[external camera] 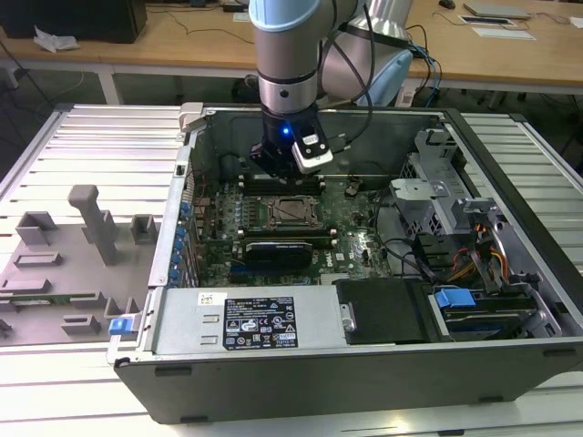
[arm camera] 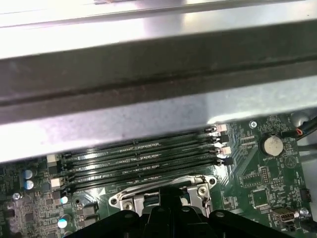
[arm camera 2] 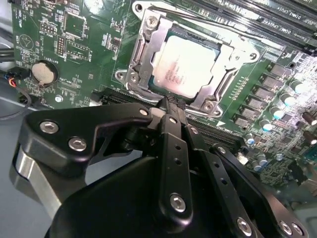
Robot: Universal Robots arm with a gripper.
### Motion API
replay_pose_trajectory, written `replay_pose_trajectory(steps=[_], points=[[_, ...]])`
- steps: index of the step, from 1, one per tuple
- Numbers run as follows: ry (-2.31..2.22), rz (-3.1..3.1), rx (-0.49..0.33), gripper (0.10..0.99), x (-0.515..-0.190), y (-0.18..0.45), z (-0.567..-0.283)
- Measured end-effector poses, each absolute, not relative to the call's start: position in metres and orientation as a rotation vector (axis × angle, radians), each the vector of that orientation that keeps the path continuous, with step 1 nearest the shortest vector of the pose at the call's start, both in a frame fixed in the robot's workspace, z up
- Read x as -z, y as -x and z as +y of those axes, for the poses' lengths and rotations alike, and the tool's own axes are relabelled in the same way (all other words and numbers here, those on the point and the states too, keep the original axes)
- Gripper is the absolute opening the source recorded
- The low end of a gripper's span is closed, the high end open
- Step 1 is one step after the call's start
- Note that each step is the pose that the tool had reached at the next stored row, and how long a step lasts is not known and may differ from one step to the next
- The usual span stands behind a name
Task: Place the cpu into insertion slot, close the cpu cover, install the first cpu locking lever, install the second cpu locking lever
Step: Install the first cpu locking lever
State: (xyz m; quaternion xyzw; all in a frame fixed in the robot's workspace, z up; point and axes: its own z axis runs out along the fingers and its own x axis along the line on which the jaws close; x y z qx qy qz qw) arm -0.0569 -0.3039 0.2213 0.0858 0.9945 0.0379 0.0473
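The cpu (arm camera 2: pixel 185 67) was a flat square chip with a pale silver-beige metal top, faint print across it. It lay seated in the insertion slot (arm camera 2: pixel 143 82), flush with the green motherboard (arm camera 2: pixel 74 49). The cpu cover (arm camera 2: pixel 225 82), a thin silver frame plate with a central window, lay down flat around the chip, its edges overlapping the chip's margins. In the exterior view the same socket (external camera: pixel 290 210) sat near the middle of the board inside the open computer case (external camera: pixel 383 364), which lay on its side on a slatted metal desk (external camera: pixel 100 146).

The arm (external camera: pixel 287 55) came straight down into the case, wrist vertical. The gripper (arm camera 2: pixel 171 104) hung just above the socket's far edge, beside the long black memory slots (arm camera: pixel 143 158). Its fingers (arm camera 2: pixel 173 144) were pressed together at the tips, grasping nothing.

Being square, the chip had no clear long axis; its top faced up, and in the second wrist view its sides ran skewed to the picture's edges, parallel to the socket frame.
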Motion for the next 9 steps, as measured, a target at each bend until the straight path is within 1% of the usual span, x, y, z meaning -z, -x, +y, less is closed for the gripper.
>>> replay_pose_trajectory(steps=[7, 9], points=[[-0.261, 3.033, -0.110, 0.106, -0.221, 0.057, -0.322], [-0.261, 3.034, -0.100, 0.106, -0.221, 0.057, -0.332]])
